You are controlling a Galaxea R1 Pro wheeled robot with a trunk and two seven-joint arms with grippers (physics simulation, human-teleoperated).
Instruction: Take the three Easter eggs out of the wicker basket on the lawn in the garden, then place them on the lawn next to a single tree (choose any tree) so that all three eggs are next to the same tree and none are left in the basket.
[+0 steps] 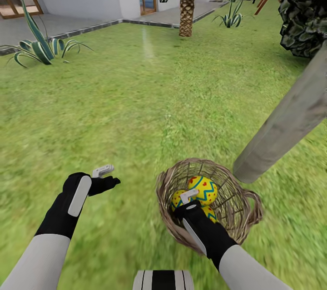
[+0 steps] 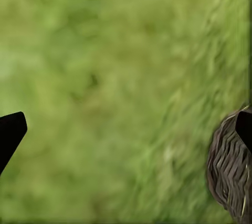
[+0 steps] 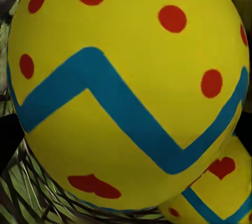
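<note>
A robot looks down over its two arms at a wicker basket (image 1: pixel 206 203) standing on the lawn (image 1: pixel 136 113) of a garden, just beside the base of a pale grey tree (image 1: pixel 290 117) trunk that leans up and away to the right. Three yellow Easter eggs (image 1: pixel 203 189) with blue zigzag bands and red marks lie together inside the basket. The right end effector (image 1: pixel 188 199) reaches down into the basket mouth, and the topmost egg lies directly ahead of its fingers, pressed so close that in the right wrist view the egg (image 3: pixel 126 87) covers nearly everything, with a second egg (image 3: pixel 220 192) tucked beneath it. Its long axis cannot be told from these angles, and how far the right fingers stand apart, or whether they have the egg, cannot be told either. The left end effector (image 1: pixel 105 177) hangs above bare grass to the left of the basket, its fingers spread wide with nothing between them; in the left wrist view the basket's brown weave (image 2: pixel 228 166) sits at the edge, beyond one dark fingertip (image 2: pixel 10 132). The right arm is plainly the nearer one for lifting an egg. The grass is flat and open, offering free ground around the trunk, which stands close enough that a short carry should do. A palm (image 1: pixel 186 4), a spiky plant (image 1: pixel 41 47) and a white house wall lie well beyond.
</note>
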